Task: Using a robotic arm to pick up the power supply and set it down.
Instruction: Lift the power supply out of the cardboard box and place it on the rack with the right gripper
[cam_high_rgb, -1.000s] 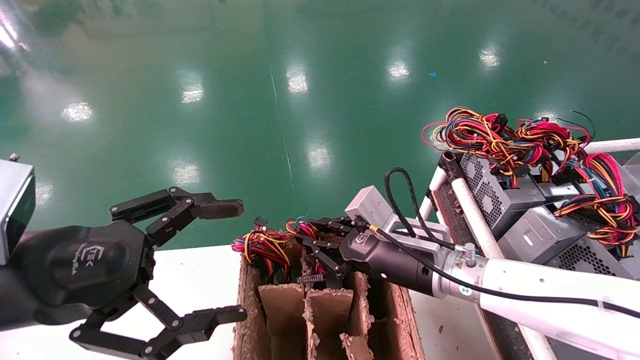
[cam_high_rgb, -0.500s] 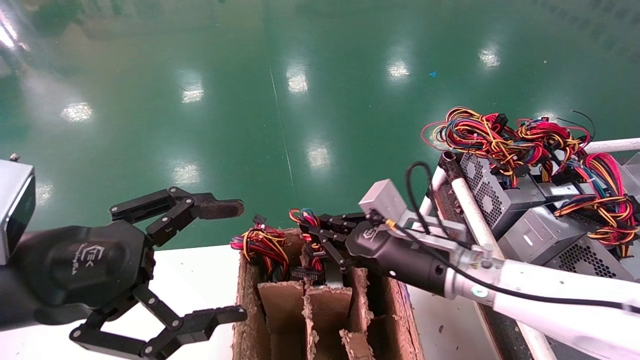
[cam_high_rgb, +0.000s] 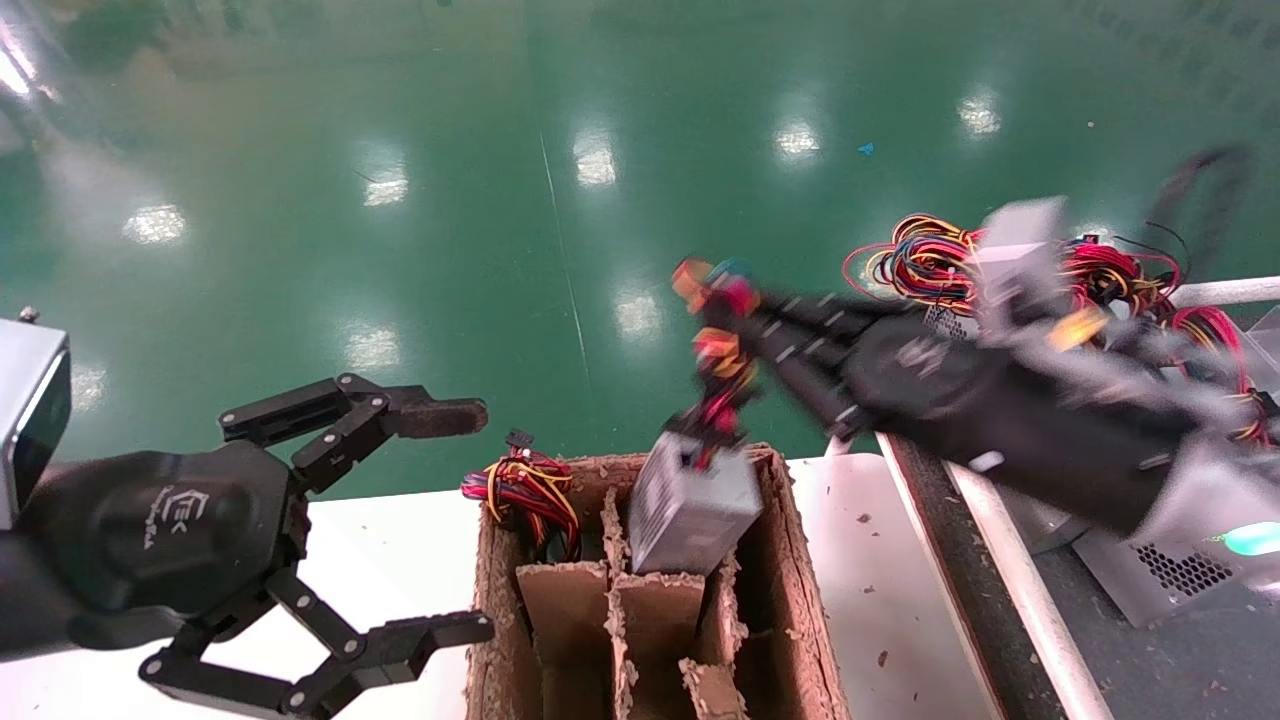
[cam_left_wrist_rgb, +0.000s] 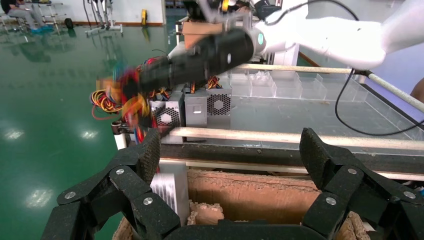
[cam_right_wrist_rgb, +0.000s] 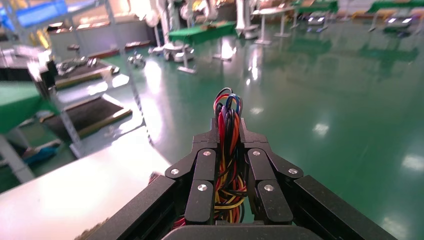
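My right gripper (cam_high_rgb: 722, 300) is shut on the red, yellow, black and blue wires (cam_right_wrist_rgb: 227, 165) of a grey power supply (cam_high_rgb: 695, 510). The box hangs tilted from that bundle, its lower end still inside the brown divided cardboard box (cam_high_rgb: 795, 570). In the right wrist view the fingers (cam_right_wrist_rgb: 206, 170) pinch the wire bundle between them at the right gripper (cam_right_wrist_rgb: 227, 131). In the left wrist view the power supply (cam_left_wrist_rgb: 170, 185) shows as a grey ribbed block under the right arm (cam_left_wrist_rgb: 210, 52). My left gripper (cam_high_rgb: 478, 523) hangs open and empty beside the box's left side.
Another wire bundle (cam_high_rgb: 525, 490) sticks out of the cardboard box's far left compartment. Several more power supplies (cam_high_rgb: 1150, 575) with tangled wires (cam_high_rgb: 930, 260) lie on the rack at right, behind a white tube rail (cam_high_rgb: 1010, 580). The box stands on a white table (cam_high_rgb: 400, 540).
My right gripper has swung up and back to the right with the wires in it, drawing the power supply up out of its compartment. The left arm has not moved.
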